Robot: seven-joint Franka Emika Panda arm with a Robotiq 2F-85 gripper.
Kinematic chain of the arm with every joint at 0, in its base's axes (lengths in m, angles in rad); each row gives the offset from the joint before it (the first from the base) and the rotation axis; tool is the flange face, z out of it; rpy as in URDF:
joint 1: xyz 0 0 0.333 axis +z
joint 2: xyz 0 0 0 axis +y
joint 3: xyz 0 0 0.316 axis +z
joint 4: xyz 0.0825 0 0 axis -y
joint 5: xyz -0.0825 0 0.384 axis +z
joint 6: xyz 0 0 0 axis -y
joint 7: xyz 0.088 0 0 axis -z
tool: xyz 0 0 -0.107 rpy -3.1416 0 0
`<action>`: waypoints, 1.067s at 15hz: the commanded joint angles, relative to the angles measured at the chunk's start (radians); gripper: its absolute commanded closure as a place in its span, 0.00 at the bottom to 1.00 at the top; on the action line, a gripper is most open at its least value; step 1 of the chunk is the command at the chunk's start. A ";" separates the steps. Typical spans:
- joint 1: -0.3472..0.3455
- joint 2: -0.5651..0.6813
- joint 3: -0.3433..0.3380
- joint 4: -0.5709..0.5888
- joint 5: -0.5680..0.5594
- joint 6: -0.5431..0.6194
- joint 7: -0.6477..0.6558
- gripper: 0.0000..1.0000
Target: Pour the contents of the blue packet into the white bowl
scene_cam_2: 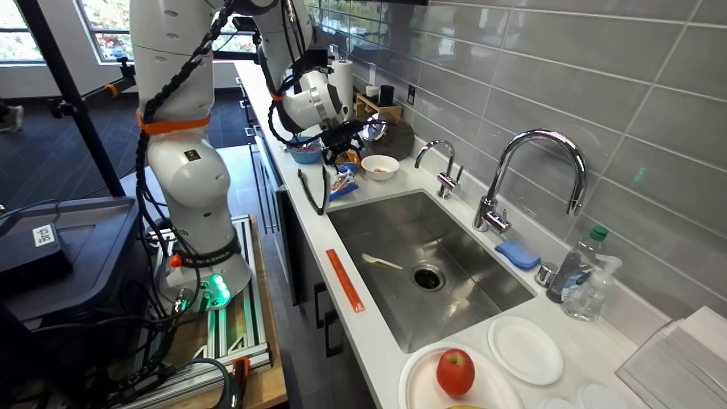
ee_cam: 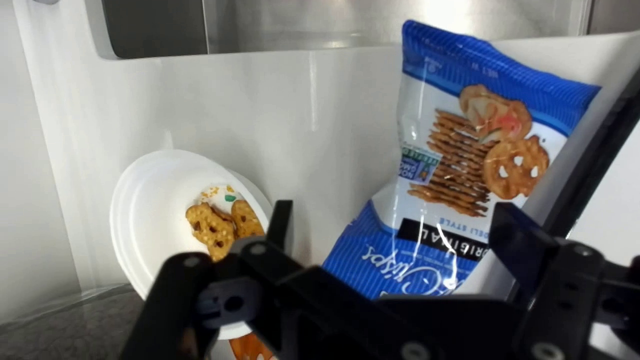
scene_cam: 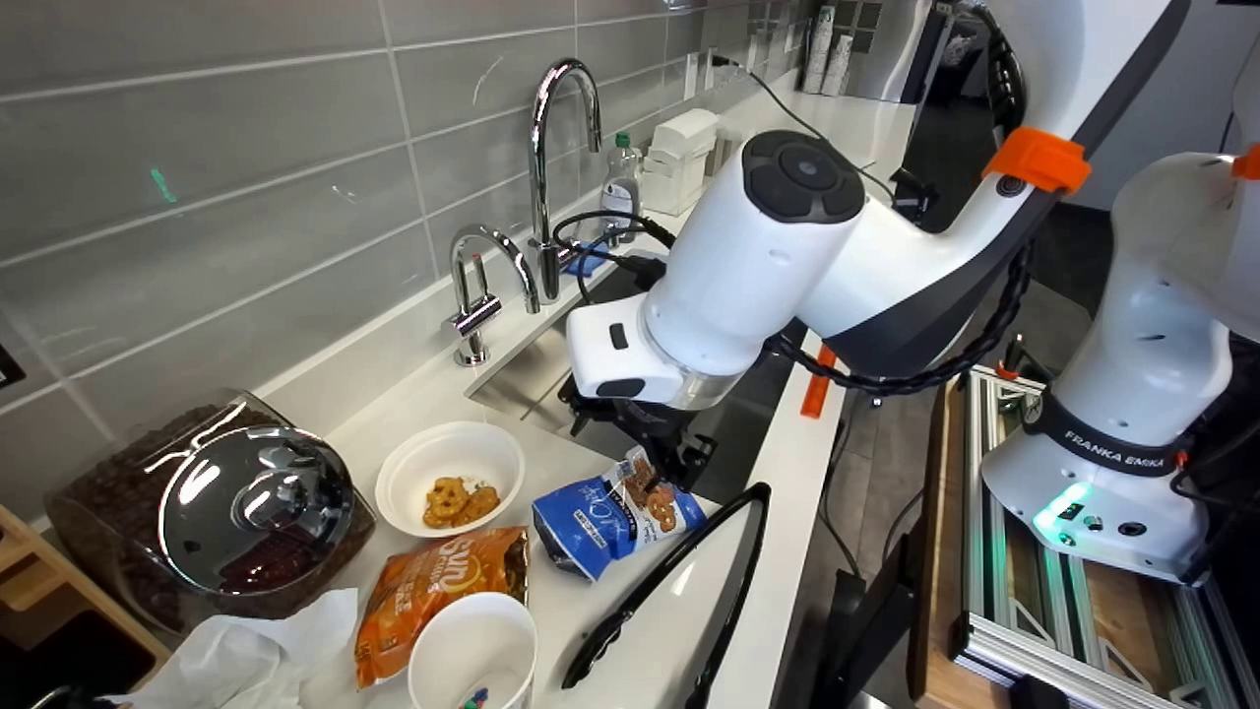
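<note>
Packet of pretzel crisps (scene_cam: pixel 618 514), blue with a white panel, is lying on the white desk (scene_cam: pixel 571 615), between the white bowl (scene_cam: pixel 418 461) and the black tongs (ee_cam: pixel 601 156). From my remote place I see that my tool (ee_cam: pixel 392 212) is released: in the wrist view its two fingers (ee_cam: pixel 281 222) stand well apart, and the packet appears between them. I cannot tell whether the fingers are touching it. The bowl stands upright and holds a few brown crisps (ee_cam: pixel 212 230), together with some crumbs (ee_cam: pixel 211 192). Just beside the bowl I find an orange snack bag (scene_cam: pixel 443 586) with the print "Sun", and near this bag stands a white cup (scene_cam: pixel 472 640) having small coloured pieces (scene_cam: pixel 477 698) at its bottom. In an exterior view I notice also the steel sink (scene_cam_2: pixel 397 238), beside the packet, and on the opposite side of it a red apple (scene_cam_2: pixel 455 372) on a white plate (scene_cam_2: pixel 417 376).
</note>
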 commanded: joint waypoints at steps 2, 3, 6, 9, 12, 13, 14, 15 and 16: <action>0.009 -0.097 0.025 -0.042 0.121 -0.055 0.008 0.00; 0.013 -0.121 0.030 -0.050 0.154 -0.071 0.012 0.00; 0.030 -0.198 0.053 -0.064 0.268 -0.166 0.029 0.00; 0.049 -0.283 0.074 -0.073 0.410 -0.283 0.092 0.00; 0.061 -0.374 0.089 -0.090 0.487 -0.336 0.179 0.00; 0.063 -0.406 0.095 -0.096 0.498 -0.349 0.216 0.00; 0.063 -0.433 0.100 -0.105 0.504 -0.352 0.245 0.00; 0.063 -0.464 0.107 -0.114 0.509 -0.356 0.278 0.00; 0.063 -0.492 0.111 -0.127 0.510 -0.353 0.298 0.00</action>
